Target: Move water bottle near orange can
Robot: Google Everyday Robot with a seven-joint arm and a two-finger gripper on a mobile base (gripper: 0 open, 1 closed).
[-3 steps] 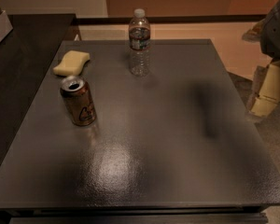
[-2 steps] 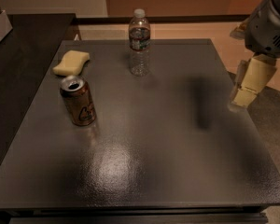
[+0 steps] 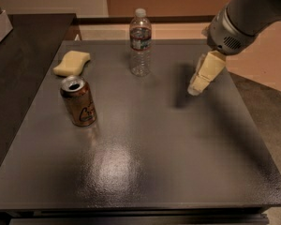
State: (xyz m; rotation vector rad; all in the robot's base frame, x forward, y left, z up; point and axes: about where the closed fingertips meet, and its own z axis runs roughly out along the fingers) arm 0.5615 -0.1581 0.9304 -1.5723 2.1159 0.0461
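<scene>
Student: Bottle (image 3: 140, 43) position on the worktop (image 3: 150, 163)?

Tutor: Upright toward 12 o'clock, near the far edge, white cap on. Nothing touches it.

Student: And the can (image 3: 78, 101)?

Tutor: Upright toward 9 o'clock of the worktop's centre, with its silver top facing up. From the bottle it lies at roughly 7 to 8 o'clock, well apart. A pale sponge (image 3: 72, 63) lies flat at about 12 o'clock from the can, near it but not touching.

Student: Where is the tool (image 3: 196, 86)?

Tutor: Toward 2 o'clock, above the worktop, at about 4 o'clock from the bottle and apart from it. It hangs from a grey arm (image 3: 246, 18) that enters from the upper right corner, and it slants down toward 7 o'clock. Its shadow falls on the worktop just beside it, at 8 o'clock.

Student: Wide or narrow?

Tutor: Wide, fully open.
</scene>
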